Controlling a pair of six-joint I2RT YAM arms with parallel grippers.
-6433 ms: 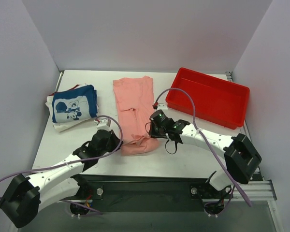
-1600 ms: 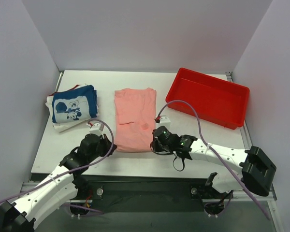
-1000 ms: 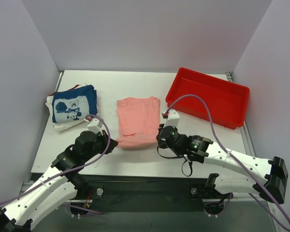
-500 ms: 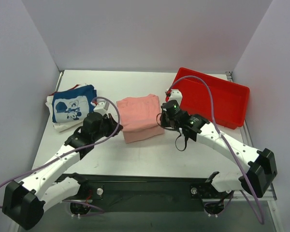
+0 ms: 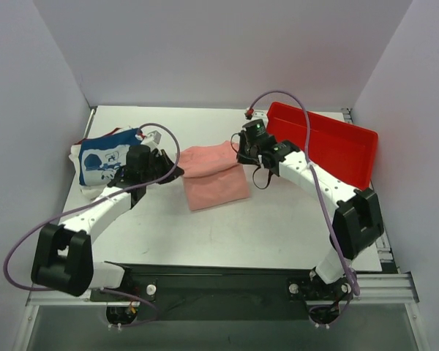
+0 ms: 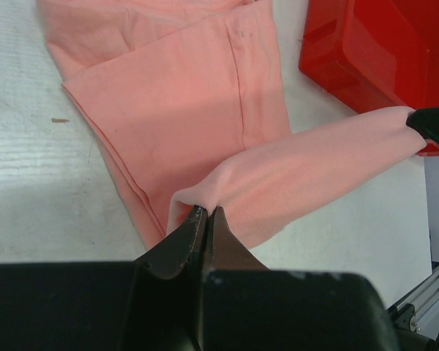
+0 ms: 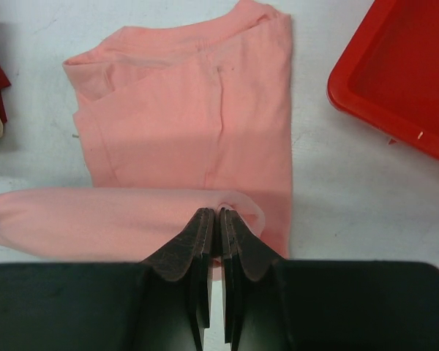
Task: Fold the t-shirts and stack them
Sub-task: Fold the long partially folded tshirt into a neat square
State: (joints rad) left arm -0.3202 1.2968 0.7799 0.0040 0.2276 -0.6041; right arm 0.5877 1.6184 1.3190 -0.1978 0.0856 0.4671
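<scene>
Seen from overhead, the table [image 5: 278, 219] holds a red tray [image 5: 325, 150] at two o'clock and the pink shirt [image 5: 214, 183] at centre. Only this view shows the navy shirt [image 5: 106, 157] at ten o'clock. The wrist views show more clearly the left gripper [image 6: 205, 219] and right gripper [image 7: 219, 219], each pinched tight on the pink shirt's raised fold.

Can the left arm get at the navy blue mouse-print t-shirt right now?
Probably not yet. The navy blue mouse-print t-shirt lies close beside that arm with nothing between, but the left gripper is shut on a lifted edge of the salmon-pink cloth t-shirt and would have to let go first.
</scene>
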